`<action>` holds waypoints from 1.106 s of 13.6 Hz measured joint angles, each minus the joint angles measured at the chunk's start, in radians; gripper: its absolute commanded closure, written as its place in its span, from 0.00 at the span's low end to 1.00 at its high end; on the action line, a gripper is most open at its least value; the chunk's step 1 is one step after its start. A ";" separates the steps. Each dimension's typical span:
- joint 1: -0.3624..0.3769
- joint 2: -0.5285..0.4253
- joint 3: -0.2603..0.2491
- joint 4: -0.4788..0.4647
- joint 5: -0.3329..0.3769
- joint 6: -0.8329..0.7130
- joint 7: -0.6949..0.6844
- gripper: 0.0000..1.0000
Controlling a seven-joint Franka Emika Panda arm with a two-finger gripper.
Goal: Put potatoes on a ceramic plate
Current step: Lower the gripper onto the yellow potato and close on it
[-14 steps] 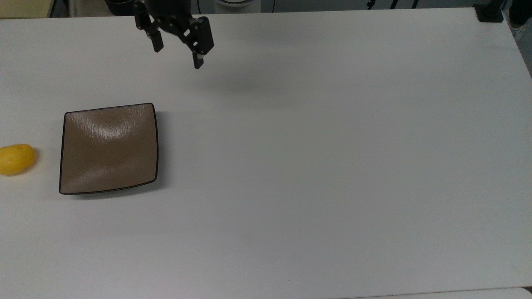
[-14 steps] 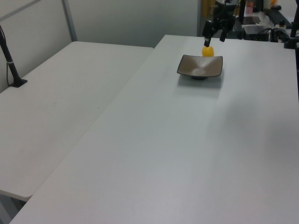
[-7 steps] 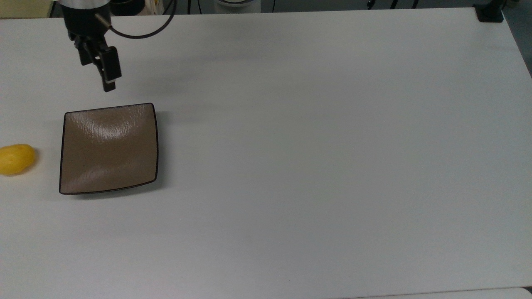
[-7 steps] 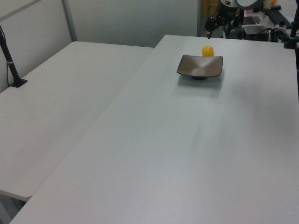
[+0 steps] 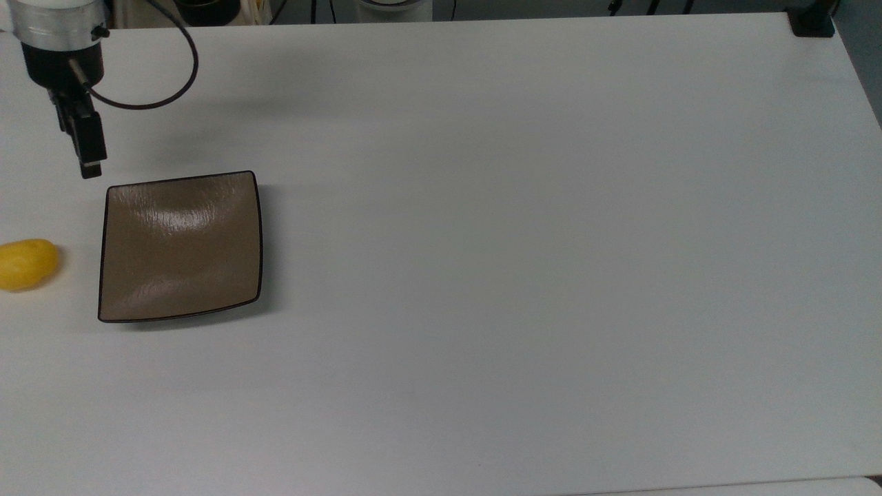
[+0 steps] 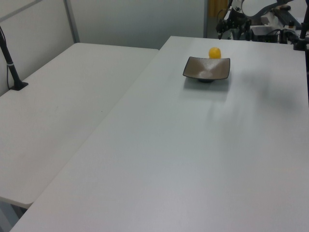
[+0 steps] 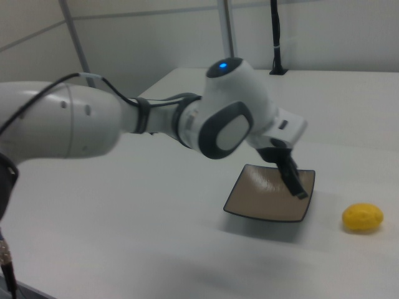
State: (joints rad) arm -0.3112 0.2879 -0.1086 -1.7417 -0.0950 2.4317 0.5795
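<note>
The yellow potato (image 5: 26,264) lies on the white table at the top view's left edge, just left of the square brown ceramic plate (image 5: 180,246). The plate holds nothing. My gripper (image 5: 79,155) hangs above the table just beyond the plate's upper left corner in the top view, apart from both things. It is seen nearly edge-on and is open with nothing in it. In the right view the gripper (image 7: 293,184) hovers over the plate's (image 7: 262,205) far side, with the potato (image 7: 362,217) to the right. The left view shows the potato (image 6: 215,52) behind the plate (image 6: 206,69).
A black cable (image 5: 165,83) loops from the wrist over the table's top left in the top view. The white arm (image 7: 93,124) stretches across the right view's left. A second white table (image 6: 63,96) adjoins on the left view's left.
The gripper has swung leftward in the top view, from beyond the plate's upper right corner to beyond its upper left corner, and has turned edge-on. Plate and potato have not moved.
</note>
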 measured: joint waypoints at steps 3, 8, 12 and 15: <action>-0.050 0.147 0.000 0.151 -0.001 0.001 0.000 0.00; -0.064 0.348 0.001 0.275 -0.016 0.168 0.000 0.00; -0.081 0.433 0.001 0.362 -0.030 0.168 0.000 0.00; -0.092 0.474 0.001 0.394 -0.051 0.168 0.000 0.00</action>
State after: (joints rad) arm -0.4035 0.7619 -0.1074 -1.3476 -0.1461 2.6001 0.5799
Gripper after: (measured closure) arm 0.000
